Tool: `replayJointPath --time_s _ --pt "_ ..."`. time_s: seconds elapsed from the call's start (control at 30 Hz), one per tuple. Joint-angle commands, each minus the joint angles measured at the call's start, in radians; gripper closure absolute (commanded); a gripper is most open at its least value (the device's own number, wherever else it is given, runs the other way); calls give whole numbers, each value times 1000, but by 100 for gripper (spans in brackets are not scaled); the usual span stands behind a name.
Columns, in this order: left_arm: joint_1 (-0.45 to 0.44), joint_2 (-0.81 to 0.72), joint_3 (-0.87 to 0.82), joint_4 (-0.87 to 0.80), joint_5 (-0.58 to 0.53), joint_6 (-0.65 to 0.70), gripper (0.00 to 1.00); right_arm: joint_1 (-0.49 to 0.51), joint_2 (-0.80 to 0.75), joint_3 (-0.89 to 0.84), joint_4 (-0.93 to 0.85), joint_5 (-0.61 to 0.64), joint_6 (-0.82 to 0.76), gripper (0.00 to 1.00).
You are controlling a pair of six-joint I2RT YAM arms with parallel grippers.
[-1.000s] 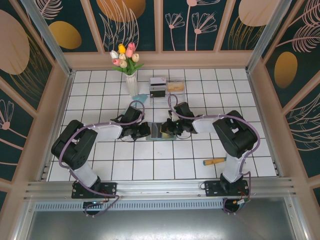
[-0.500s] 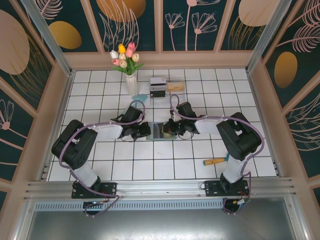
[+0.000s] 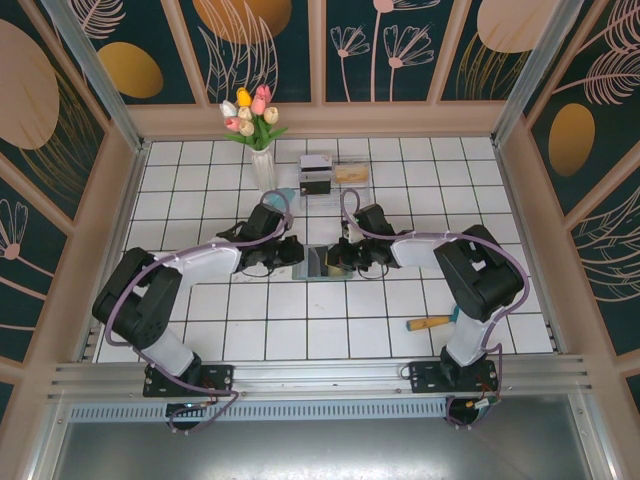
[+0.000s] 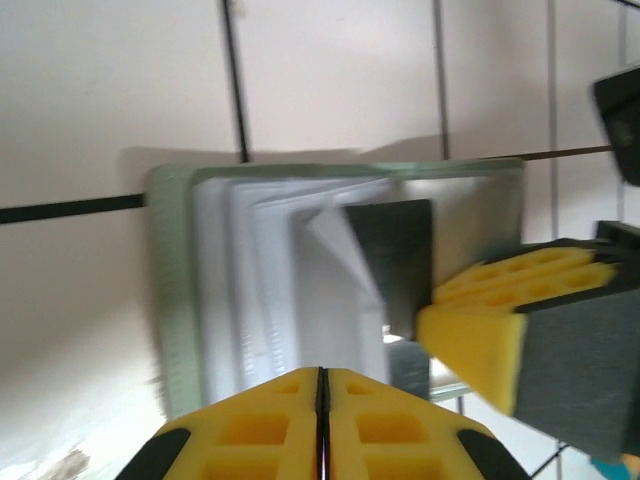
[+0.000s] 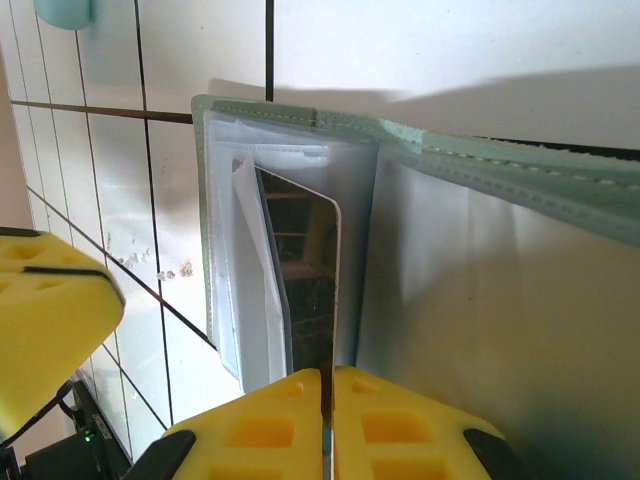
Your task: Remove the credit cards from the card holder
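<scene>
Right gripper [image 5: 325, 378] is clamping the dark card [image 5: 305, 270] — I'm aiming to pull straight along the slot; left gripper [image 4: 320, 375], fingers closed, is empty and moving above the card holder [image 5: 480, 165].

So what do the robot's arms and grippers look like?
The left arm and right arm have chunky black joints joined by smooth white tubes, with purple cables looping along the outside. The left gripper and right gripper have bright yellow fingers with little cut-out holes, and dark grey pads.
</scene>
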State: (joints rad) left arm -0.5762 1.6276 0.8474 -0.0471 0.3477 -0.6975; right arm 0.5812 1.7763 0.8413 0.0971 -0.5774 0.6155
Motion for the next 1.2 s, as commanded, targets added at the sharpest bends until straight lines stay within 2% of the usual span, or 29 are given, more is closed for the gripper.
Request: replayJointPath --time_s 0.0,0.13,0.23,0.6,0.73,0.87,1.0,1.17 --pt "-16 47 31 52 73 -11 93 -9 -13 -8 -9 -9 0 89" --pt "-22 134 55 29 32 -7 100 -11 -7 -1 -3 -17 3 87" --pt "-23 166 51 2 -10 10 100 -11 -5 -3 7 -27 9 86" --pt "-22 169 10 -28 -41 26 100 -10 20 -12 86 -68 41 81" --pt "-23 169 7 -31 -45 28 100 -10 34 2 85 -65 43 82" --pt "-23 166 7 -39 -61 26 98 -12 40 6 62 -42 38 87" --pt "-22 157 6 -64 -97 31 96 -23 11 -8 26 -18 18 92" --pt "-23 160 2 -74 -107 45 96 -64 -36 -47 0 -43 -10 92"
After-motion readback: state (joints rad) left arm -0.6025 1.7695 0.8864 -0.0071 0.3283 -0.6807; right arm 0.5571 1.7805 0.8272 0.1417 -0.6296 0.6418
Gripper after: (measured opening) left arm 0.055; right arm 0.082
